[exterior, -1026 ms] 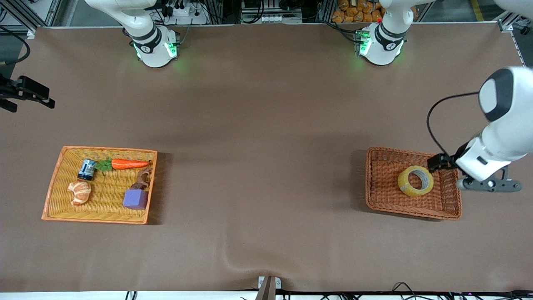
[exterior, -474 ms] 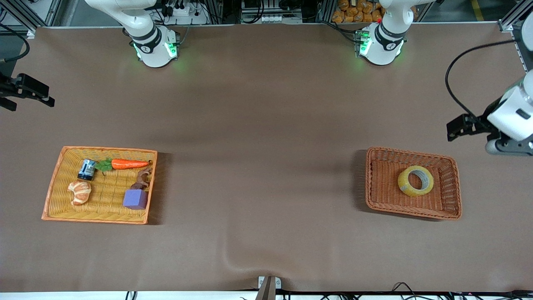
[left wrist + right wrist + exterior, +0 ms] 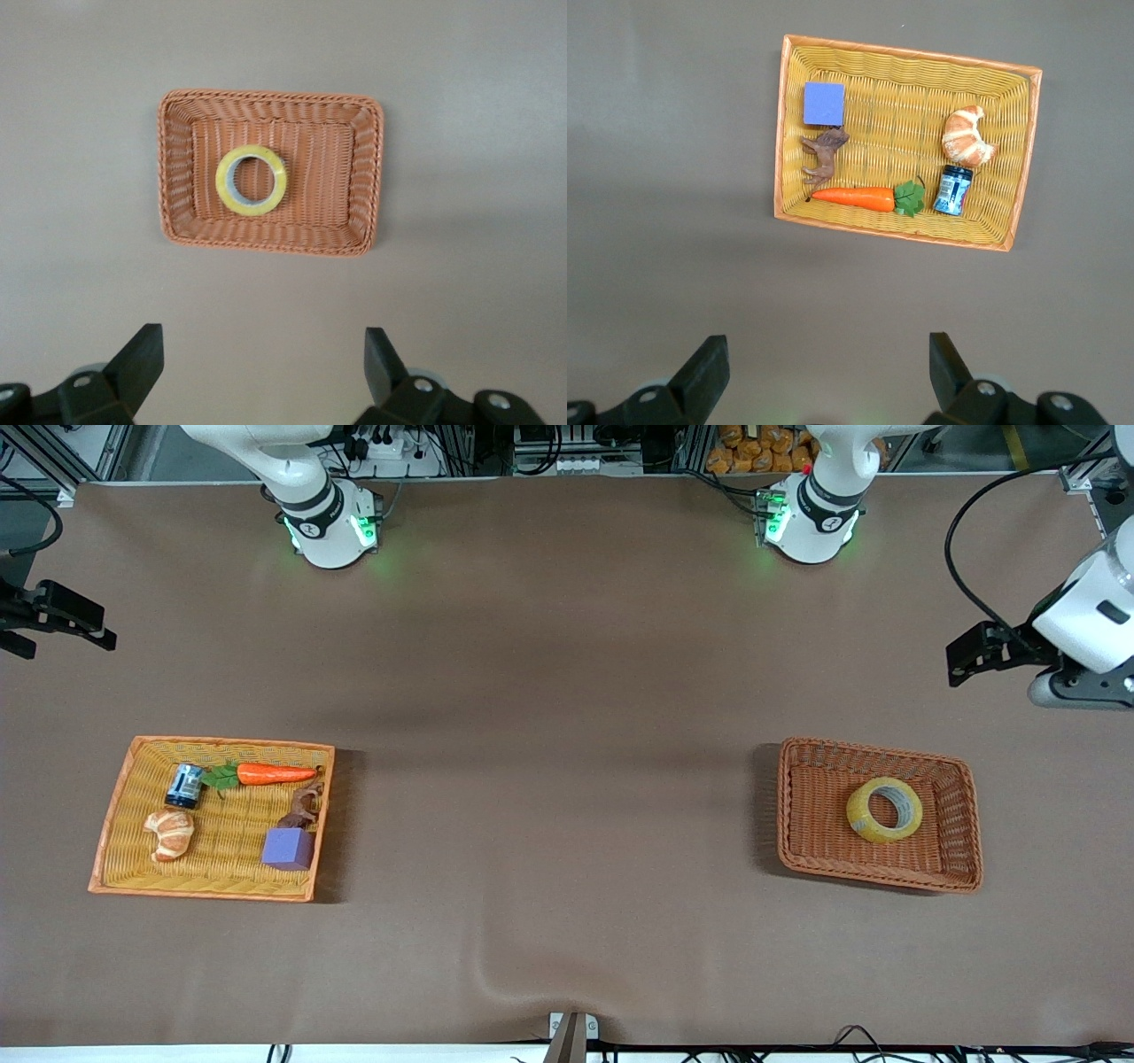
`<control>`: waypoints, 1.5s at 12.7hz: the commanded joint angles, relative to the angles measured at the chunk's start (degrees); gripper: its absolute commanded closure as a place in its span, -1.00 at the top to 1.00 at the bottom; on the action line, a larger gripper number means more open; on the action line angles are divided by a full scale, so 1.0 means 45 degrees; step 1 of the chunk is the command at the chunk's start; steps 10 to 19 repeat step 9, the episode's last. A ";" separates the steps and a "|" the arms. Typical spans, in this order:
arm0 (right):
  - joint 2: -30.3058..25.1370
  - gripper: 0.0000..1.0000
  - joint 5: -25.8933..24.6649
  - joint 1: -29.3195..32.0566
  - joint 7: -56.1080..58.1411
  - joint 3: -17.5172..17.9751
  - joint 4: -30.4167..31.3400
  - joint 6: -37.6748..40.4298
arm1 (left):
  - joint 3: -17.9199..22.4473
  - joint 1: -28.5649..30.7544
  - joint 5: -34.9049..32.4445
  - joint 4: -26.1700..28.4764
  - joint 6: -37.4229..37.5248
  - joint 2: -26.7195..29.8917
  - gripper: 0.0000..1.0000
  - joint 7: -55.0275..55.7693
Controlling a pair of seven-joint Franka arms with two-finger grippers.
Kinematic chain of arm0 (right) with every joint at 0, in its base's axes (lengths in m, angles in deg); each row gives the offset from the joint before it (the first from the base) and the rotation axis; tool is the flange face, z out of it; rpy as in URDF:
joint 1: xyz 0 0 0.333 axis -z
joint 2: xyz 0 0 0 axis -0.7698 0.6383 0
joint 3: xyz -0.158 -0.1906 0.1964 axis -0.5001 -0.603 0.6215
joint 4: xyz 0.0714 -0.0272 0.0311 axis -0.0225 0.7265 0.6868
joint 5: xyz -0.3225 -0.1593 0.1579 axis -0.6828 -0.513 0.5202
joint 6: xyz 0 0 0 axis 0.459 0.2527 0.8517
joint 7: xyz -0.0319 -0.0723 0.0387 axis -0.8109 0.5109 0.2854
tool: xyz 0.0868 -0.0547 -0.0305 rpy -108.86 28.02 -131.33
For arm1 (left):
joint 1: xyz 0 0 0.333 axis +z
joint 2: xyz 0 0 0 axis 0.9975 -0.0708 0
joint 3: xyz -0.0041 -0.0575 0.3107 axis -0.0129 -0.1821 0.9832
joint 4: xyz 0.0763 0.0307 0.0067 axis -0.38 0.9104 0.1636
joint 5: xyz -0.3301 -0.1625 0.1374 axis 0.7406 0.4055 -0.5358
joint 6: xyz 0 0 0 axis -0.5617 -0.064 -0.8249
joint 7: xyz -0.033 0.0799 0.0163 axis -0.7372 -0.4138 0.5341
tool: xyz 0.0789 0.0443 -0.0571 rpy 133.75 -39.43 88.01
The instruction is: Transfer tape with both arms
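Observation:
The tape (image 3: pixel 858 812), a yellowish ring, lies flat in the brown wicker basket (image 3: pixel 788 815) toward the left arm's end of the table. My left gripper (image 3: pixel 1076 689) hangs in the air over bare table beside that basket, off its corner nearest the arm bases. In the left wrist view it (image 3: pixel 263 350) is open and empty, with the tape (image 3: pixel 224 181) and basket (image 3: pixel 270 93) well below it. My right gripper (image 3: pixel 53 615) waits at the right arm's end, high over the table. In the right wrist view it (image 3: pixel 828 354) is open and empty.
A yellow wicker basket (image 3: pixel 213 741) toward the right arm's end holds a purple cube (image 3: pixel 287 849), a carrot (image 3: pixel 270 773), a croissant toy (image 3: pixel 170 833), a small can (image 3: pixel 184 786) and a brown figure (image 3: pixel 303 808). It also shows in the right wrist view (image 3: pixel 908 51).
My left gripper has lifted away from the brown basket and moved toward the arm bases and the table's end. The tape stays in the basket. The right arm has not moved.

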 commanded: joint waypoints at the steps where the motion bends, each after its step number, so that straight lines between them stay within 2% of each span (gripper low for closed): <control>1: -0.0077 1.00 0.0176 0.0265 -0.0076 0.0145 -0.0026 0.0215 | 0.1197 -0.0759 0.0523 0.0312 0.0153 0.0349 1.00 -0.0176; 19: -0.0057 1.00 0.0196 0.0265 -0.0115 0.0145 -0.0046 0.0254 | 0.1217 -0.0720 0.0505 0.0254 0.0153 0.0192 1.00 -0.0156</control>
